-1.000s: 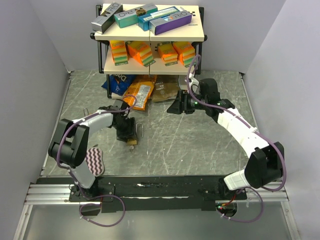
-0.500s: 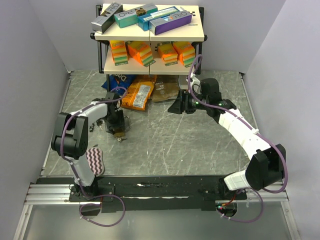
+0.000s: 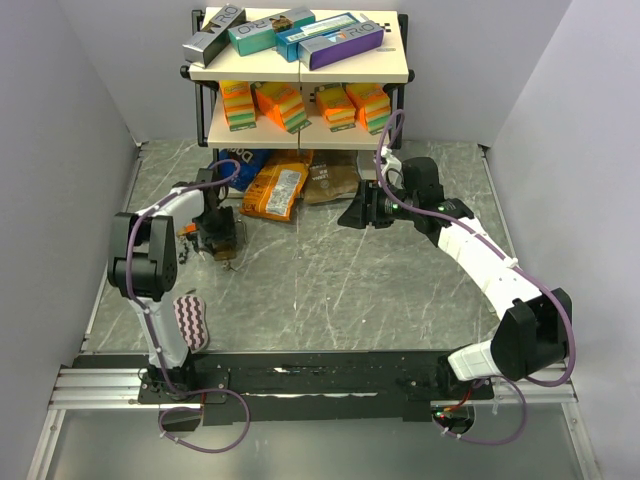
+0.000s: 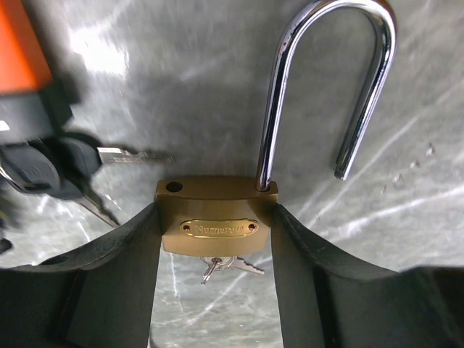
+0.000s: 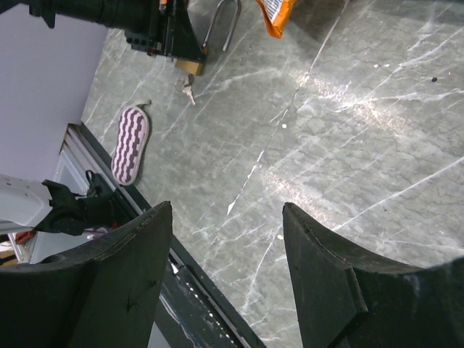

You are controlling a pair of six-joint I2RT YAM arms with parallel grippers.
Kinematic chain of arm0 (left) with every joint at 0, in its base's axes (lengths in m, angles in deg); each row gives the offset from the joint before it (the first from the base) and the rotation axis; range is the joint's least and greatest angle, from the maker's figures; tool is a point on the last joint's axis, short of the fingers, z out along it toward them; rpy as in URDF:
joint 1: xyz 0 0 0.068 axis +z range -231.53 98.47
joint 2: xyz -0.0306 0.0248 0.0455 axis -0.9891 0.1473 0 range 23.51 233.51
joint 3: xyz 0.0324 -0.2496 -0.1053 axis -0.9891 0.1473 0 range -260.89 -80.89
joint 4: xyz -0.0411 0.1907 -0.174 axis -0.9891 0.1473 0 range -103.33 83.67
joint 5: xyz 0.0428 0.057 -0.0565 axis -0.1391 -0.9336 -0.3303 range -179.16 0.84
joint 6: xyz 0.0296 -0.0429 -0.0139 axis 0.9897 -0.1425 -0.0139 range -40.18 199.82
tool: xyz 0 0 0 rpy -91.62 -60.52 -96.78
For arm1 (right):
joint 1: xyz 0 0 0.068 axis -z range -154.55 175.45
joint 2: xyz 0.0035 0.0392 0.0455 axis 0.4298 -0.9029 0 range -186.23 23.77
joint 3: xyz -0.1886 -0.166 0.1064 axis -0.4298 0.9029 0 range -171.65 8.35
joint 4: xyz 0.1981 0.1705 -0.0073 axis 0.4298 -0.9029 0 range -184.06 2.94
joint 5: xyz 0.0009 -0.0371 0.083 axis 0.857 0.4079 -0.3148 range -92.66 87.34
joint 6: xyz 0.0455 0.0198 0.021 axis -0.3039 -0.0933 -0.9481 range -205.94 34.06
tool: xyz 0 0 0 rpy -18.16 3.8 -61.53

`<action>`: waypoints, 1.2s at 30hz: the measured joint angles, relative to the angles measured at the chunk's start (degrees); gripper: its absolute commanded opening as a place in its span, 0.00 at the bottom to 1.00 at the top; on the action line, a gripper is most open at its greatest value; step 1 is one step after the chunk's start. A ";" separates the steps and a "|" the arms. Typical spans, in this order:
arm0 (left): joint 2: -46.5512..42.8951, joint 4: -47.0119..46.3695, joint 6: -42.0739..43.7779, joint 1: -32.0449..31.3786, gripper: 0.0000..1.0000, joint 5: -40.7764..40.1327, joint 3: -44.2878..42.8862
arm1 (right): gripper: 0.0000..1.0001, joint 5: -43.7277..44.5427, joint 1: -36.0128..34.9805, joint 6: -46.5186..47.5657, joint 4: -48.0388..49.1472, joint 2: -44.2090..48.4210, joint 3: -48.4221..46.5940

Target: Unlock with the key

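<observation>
Left gripper (image 4: pixel 216 243) clamped on the brass padlock with chrome shackle (image 4: pixel 217 217), left of centre on the grey marble table (image 3: pixel 350 290). The shackle's free end is out of the body, and a small silver key (image 4: pixel 226 267) sits in the underside. Black-headed spare key bunch (image 4: pixel 54 170) lies just left, an orange snack bag (image 3: pixel 277 190) farther back, a purple wavy-striped sponge (image 3: pixel 189 320) nearer. Right gripper (image 5: pixel 226 217) wide open, empty. Since 1.0 s ago the padlock has moved left and farther; right arm unchanged.
</observation>
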State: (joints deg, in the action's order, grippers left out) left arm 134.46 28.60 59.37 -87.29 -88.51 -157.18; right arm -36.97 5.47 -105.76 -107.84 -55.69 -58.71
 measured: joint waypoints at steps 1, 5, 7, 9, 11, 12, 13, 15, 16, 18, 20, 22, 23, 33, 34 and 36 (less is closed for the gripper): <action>0.68 0.55 0.35 0.09 0.02 -0.37 -1.03 | 0.69 0.02 0.00 0.00 -0.04 0.00 0.00; 2.34 2.14 1.16 0.20 0.05 -0.57 -3.43 | 0.69 0.07 0.00 0.00 -0.24 0.00 0.00; 2.93 2.78 1.22 0.26 0.11 -0.57 -4.20 | 0.69 0.22 0.00 0.02 -0.37 0.00 0.00; 3.28 3.26 1.18 0.33 0.21 -0.55 -4.76 | 0.69 0.33 0.00 0.11 -0.50 0.04 0.00; 3.39 3.34 1.09 0.39 0.41 -0.57 -5.01 | 0.69 0.46 0.02 0.15 -0.81 0.24 0.00; 3.39 3.34 1.05 0.39 0.46 -0.57 -5.03 | 0.69 0.52 0.02 0.17 -0.96 0.42 0.00; 3.39 3.34 1.05 0.39 0.55 -0.57 -5.03 | 0.69 0.57 0.02 0.17 -1.11 0.61 0.00; 3.37 3.32 1.03 0.42 0.62 -0.57 -5.03 | 0.69 0.72 0.11 0.17 -1.20 1.11 0.00; 3.32 3.32 1.03 0.42 0.68 -0.59 -5.03 | 0.69 0.76 0.17 0.20 -1.18 1.36 -0.02; 3.30 3.08 0.72 0.48 0.72 -0.92 -5.03 | 0.69 0.90 0.44 0.26 -1.22 1.79 -0.02; 3.26 2.45 0.50 0.59 0.75 -1.09 -5.03 | 0.69 1.01 0.72 0.37 -1.27 2.05 -0.09; 3.13 1.51 0.26 0.66 0.78 -1.16 -5.03 | 0.69 1.29 0.94 0.42 -1.33 2.25 -0.09; 3.08 1.11 0.24 0.72 0.82 -1.14 -5.03 | 0.69 1.42 1.07 0.46 -1.40 2.32 -0.09; 0.04 -1.03 0.24 0.83 0.96 -0.15 -5.05 | 0.70 3.02 3.26 1.18 -2.93 5.62 -0.07; -1.03 -1.25 0.24 0.83 0.97 0.15 -5.05 | 0.71 2.97 4.17 1.05 -2.82 6.25 0.07; -4.07 -2.08 0.22 0.83 0.99 0.90 -5.05 | 0.71 3.04 6.43 0.72 -2.60 7.91 0.79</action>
State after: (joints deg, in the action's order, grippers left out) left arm 130.40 26.53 59.59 -86.46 -87.61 -162.23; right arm -33.93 11.89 -105.04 -110.44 -47.78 -57.93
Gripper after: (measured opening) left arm 0.964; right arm 0.704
